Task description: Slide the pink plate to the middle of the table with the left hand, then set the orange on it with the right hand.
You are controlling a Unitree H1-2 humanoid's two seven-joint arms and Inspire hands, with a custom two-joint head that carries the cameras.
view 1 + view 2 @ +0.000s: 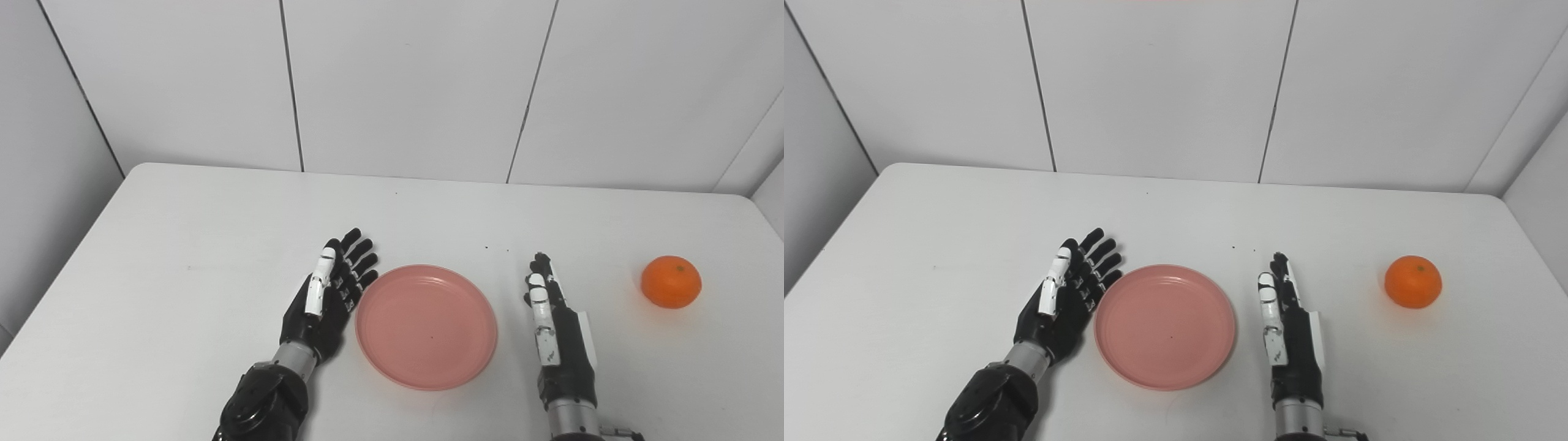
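The pink plate (426,326) lies flat and bare near the middle front of the white table (184,245). My left hand (331,294) is open, fingers straight, its palm side right against the plate's left rim. My right hand (554,324) is also open, held edge-on with fingers straight, a short gap to the right of the plate and holding nothing. The orange (670,282) sits on the table at the right, well apart from the right hand. In the right eye view the plate (1165,326) and orange (1412,281) show the same layout.
White wall panels (404,86) close off the table's back edge, and side walls stand close to its left and right edges. Two tiny dark specks (496,248) lie behind the plate.
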